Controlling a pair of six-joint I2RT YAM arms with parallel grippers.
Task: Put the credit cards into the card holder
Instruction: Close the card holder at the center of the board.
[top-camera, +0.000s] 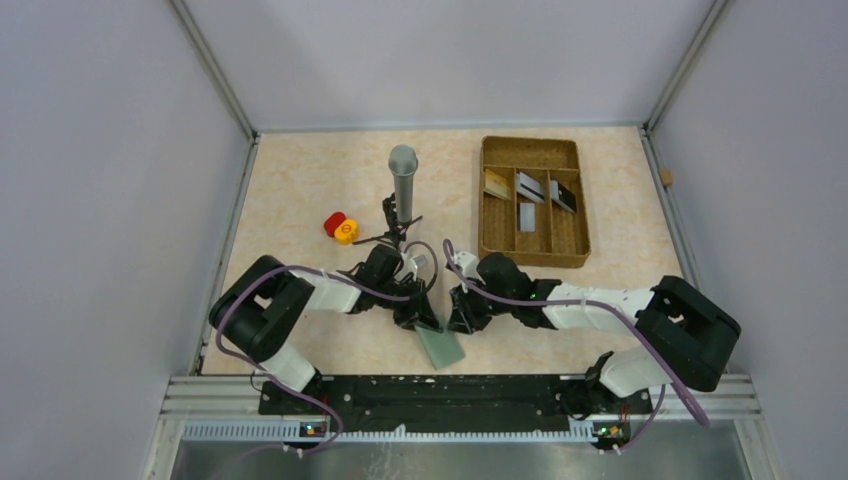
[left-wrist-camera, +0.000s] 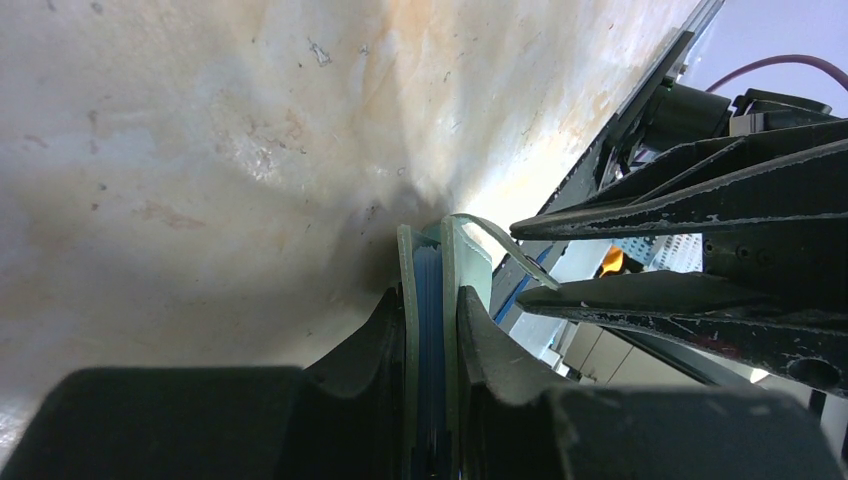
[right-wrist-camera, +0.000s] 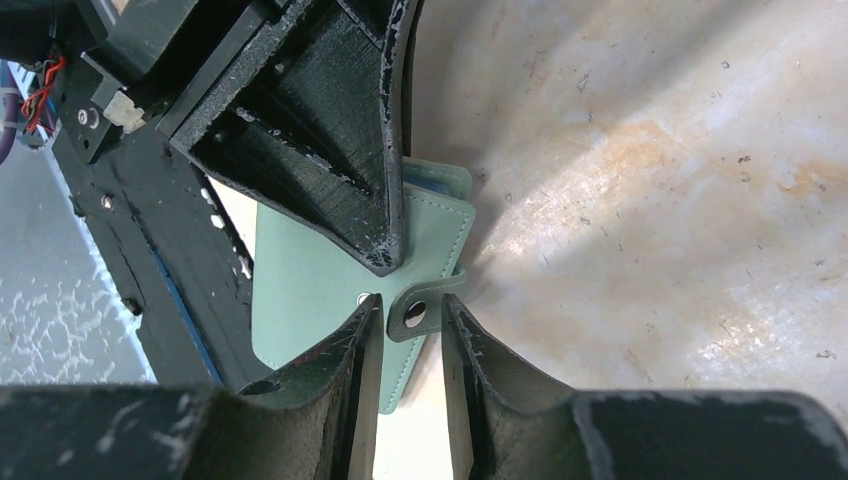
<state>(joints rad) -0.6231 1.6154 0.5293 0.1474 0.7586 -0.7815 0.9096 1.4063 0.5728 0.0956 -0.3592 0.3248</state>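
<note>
The card holder (top-camera: 440, 345), a flat grey-green stitched wallet, sits folded shut near the desk's (top-camera: 300, 200) near edge, its long axis slanting from the tools toward the arm bases. The left tool (left-wrist-camera: 430, 300) is clenched on its edge. The right tool (right-wrist-camera: 408, 308) straddles the snap tab (right-wrist-camera: 415, 315), but I cannot tell whether it pinches it. The credit cards (top-camera: 530, 190) lie in the brown tray (top-camera: 500, 248), nearer the right arm.

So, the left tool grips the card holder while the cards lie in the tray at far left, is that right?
Not quite: the tray holding the cards is at far right, per the top view; the left tool does grip the card holder.
</note>
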